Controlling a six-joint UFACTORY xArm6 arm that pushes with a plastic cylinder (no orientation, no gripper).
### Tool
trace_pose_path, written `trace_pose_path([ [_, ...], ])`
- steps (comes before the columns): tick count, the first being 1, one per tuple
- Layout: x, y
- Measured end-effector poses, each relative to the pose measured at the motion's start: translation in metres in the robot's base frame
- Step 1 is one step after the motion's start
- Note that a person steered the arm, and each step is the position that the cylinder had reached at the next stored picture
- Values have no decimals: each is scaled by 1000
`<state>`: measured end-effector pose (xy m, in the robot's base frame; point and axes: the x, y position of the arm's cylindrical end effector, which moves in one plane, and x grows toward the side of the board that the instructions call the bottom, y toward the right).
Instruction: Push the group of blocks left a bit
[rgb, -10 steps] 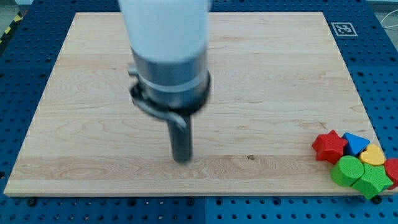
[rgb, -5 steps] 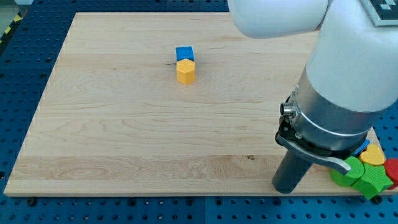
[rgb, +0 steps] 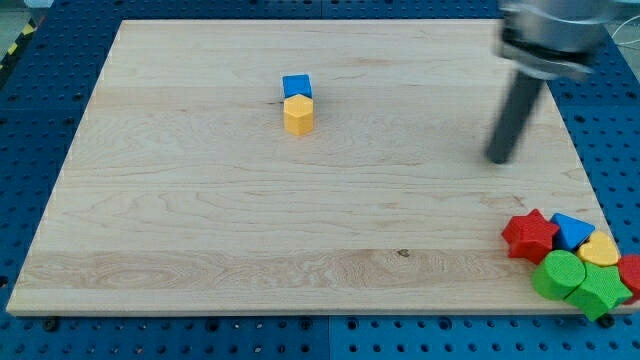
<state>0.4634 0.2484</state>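
Observation:
A group of blocks sits at the board's bottom right corner: a red star (rgb: 529, 236), a blue block (rgb: 572, 230), a yellow heart (rgb: 601, 250), a green cylinder (rgb: 558, 274), a green star (rgb: 598, 291) and a red block (rgb: 632, 270) at the view's edge. My tip (rgb: 498, 159) is moving just over the board above the group and slightly left of it, well apart from the red star. A blue cube (rgb: 296, 86) and a yellow hexagon (rgb: 298, 115) touch each other at the upper middle.
The wooden board (rgb: 200, 220) lies on a blue perforated table (rgb: 40, 110). The group sits close to the board's right and bottom edges. A black-and-white marker tag (rgb: 552, 46) is at the board's top right corner.
The arm has swept from the board's lower middle to the bottom right and then up to the right side. The two upper blocks came into view. No block has moved.

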Motion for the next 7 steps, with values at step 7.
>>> trace_pose_path([
  [7, 153, 75],
])
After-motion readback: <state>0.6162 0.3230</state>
